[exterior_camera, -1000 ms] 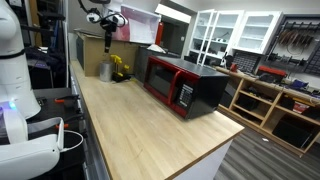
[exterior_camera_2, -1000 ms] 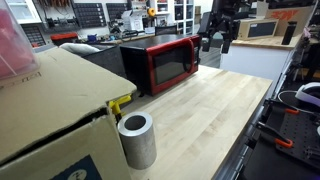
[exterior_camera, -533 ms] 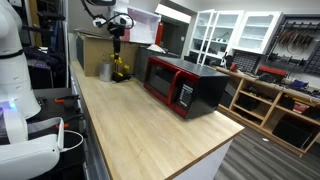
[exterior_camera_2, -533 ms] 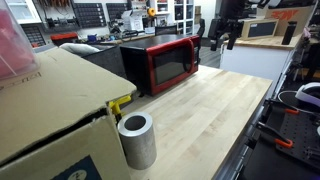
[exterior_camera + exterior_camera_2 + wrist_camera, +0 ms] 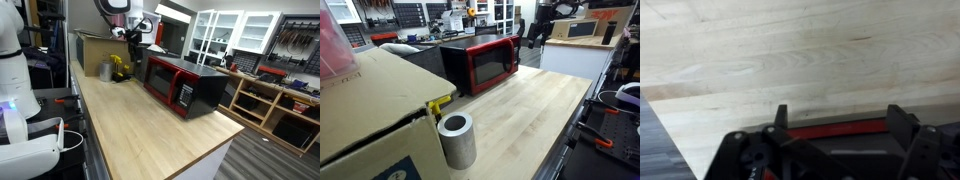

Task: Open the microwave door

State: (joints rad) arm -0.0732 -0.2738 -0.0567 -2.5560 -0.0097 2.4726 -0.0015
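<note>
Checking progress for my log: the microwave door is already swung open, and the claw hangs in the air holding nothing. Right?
No. The microwave door is shut, flush with the red front, as both exterior views show. The rest holds: the claw hangs in the air holding nothing.

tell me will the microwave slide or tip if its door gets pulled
Probably stable: the microwave looks large, boxy and low, so likely heavy and hard to tip. It might slide slightly, as the wooden counter looks smooth.
</note>
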